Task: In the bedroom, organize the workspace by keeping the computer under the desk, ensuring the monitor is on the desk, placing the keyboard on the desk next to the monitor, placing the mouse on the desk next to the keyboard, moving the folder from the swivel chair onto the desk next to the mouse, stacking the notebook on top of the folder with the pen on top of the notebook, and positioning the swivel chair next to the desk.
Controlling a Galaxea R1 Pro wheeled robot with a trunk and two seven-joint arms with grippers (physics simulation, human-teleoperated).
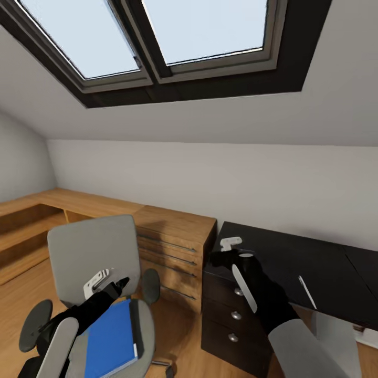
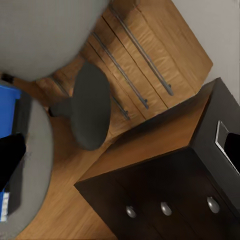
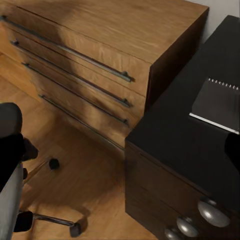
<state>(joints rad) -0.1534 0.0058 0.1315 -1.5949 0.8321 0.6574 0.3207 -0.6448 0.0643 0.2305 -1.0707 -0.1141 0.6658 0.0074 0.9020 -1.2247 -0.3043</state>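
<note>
The flat, bright blue folder [image 1: 111,338] is lying on the grey upholstered seat of the swivel chair [image 1: 94,252], at near left. The left gripper [image 1: 107,281] is hovering above it; whether its fingers are parted I cannot tell. The right gripper [image 1: 231,247] is reaching over the glossy black desk [image 1: 315,262], its grip equally unclear. A dark spiral-bound notebook [image 3: 217,102] is resting there, beside the grained wood dresser [image 1: 173,247]. No writing is legible.

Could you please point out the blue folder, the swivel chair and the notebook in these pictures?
folder [image 1: 112,338], head view, middle of its blue cover.
swivel chair [image 1: 92,251], head view, centre of the grey backrest.
notebook [image 3: 218,102], right wrist view, middle of its dark-looking cover on the desk.
</note>
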